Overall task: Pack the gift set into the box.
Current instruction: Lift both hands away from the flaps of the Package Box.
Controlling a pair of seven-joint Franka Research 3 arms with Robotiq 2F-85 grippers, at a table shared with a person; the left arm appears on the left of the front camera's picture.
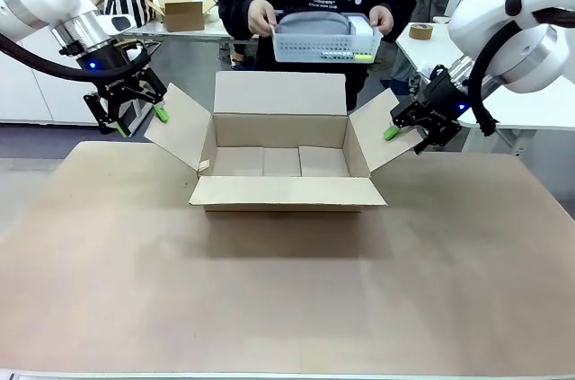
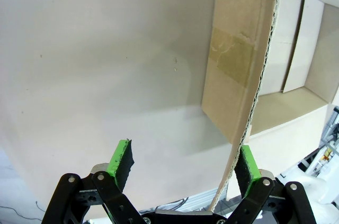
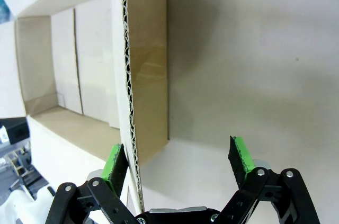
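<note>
The box (image 1: pixel 280 93) stands open on the table with its four flaps spread and nothing inside. My left gripper (image 1: pixel 141 121) is open astride the box's left flap (image 2: pixel 233 49); in the left wrist view the flap's edge runs close to one pad of that gripper (image 2: pixel 184 155). My right gripper (image 1: pixel 406 139) is open astride the right flap (image 3: pixel 151 49), whose edge lies by the left pad of the gripper (image 3: pixel 178 150). Behind the box a person holds a white basket (image 1: pixel 296 46) in both hands. The grey gift set (image 1: pixel 312 21) lies in it, partly hidden.
The table (image 1: pixel 287 290) is covered with brown paper, and its front half is bare. A small brown carton (image 1: pixel 183 13) sits on a far table at the back left. A roll of tape (image 1: pixel 420 31) rests on a white table at the right.
</note>
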